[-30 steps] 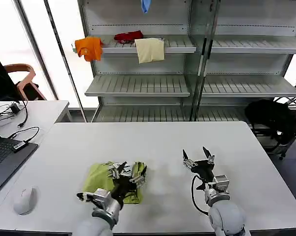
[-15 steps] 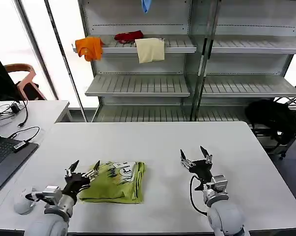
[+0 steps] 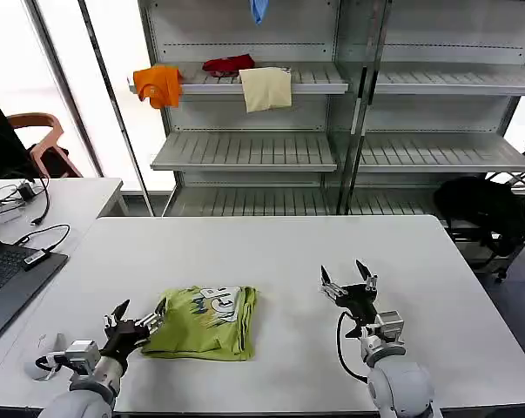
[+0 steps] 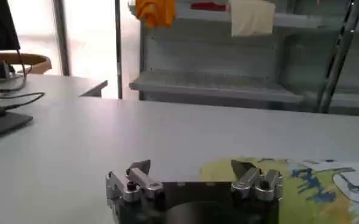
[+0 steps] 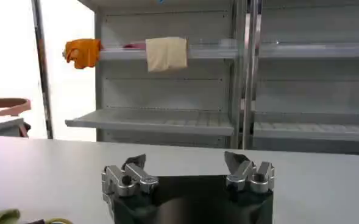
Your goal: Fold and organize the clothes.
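Behind our white desk [image 3: 271, 252] stood grey shelving [image 3: 245, 150] carrying orange, red and cream garments. We found the lime T-shirt [image 3: 205, 321] folded flat on the desk, white print upward. Our left hand [image 3: 133, 323] hovered just beside the T-shirt's edge, fingers spread wide, empty. Our right hand [image 3: 347, 280] sat well apart from the T-shirt, likewise spread, empty.

In the left wrist view, the folded lime yellow-green cotton T-shirt [image 4: 301, 182] runs off the picture's edge, so its white and blue print is cut short, and the left gripper [image 4: 194, 176] covers part of its near edge. In the right wrist view, a mere green scrap of it shows at the corner. The print's design cannot be read.
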You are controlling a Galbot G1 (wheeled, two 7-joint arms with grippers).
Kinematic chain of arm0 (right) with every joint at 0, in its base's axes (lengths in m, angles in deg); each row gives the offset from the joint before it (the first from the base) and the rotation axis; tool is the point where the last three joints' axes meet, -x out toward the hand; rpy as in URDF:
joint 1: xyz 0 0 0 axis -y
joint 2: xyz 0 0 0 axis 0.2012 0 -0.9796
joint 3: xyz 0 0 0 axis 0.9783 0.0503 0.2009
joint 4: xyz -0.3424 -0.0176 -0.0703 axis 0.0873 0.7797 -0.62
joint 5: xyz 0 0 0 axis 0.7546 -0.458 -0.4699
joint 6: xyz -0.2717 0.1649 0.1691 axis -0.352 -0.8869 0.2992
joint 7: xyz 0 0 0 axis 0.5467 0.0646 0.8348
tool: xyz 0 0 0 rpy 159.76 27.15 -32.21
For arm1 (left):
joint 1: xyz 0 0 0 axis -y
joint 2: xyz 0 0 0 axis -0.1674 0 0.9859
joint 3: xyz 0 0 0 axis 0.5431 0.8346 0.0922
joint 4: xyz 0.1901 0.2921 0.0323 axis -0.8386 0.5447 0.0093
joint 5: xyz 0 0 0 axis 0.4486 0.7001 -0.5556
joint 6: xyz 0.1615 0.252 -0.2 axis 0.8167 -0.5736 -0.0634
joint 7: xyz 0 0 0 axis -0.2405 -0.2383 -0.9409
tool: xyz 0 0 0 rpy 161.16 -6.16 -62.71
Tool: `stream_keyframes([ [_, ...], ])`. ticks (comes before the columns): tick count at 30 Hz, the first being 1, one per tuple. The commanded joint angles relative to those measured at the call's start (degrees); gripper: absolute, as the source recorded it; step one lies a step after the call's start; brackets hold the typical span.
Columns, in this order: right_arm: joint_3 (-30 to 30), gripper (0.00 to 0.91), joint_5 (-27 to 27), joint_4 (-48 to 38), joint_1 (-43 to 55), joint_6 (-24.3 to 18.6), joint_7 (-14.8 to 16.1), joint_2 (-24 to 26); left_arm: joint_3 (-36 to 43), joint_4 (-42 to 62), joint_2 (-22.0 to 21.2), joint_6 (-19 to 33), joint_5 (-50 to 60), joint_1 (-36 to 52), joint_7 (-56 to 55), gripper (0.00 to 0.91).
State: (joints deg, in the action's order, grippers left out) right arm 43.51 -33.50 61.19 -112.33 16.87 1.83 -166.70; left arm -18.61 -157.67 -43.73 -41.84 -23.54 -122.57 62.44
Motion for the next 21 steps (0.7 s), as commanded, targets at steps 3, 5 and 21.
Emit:
stream_keyframes([
  [3, 0.09, 0.907, 0.01, -0.62, 0.22, -0.02, -0.06, -0.11, 1.82, 1.07, -0.90, 0.70, 1.68, -1.01, -0.56, 0.907],
  [5, 0.11, 0.907, 0.02, -0.90, 0.33, -0.02, -0.13, -0.14, 2.41, 0.68, -1.01, 1.12, 1.65, -1.33, -0.46, 0.907],
  [21, 0.00, 0.907, 0.02, -1.60, 0.43, -0.01, -0.38, -0.42, 5.07, 2.60, -1.79, 4.06, 2.71, -2.23, -0.27, 0.836],
])
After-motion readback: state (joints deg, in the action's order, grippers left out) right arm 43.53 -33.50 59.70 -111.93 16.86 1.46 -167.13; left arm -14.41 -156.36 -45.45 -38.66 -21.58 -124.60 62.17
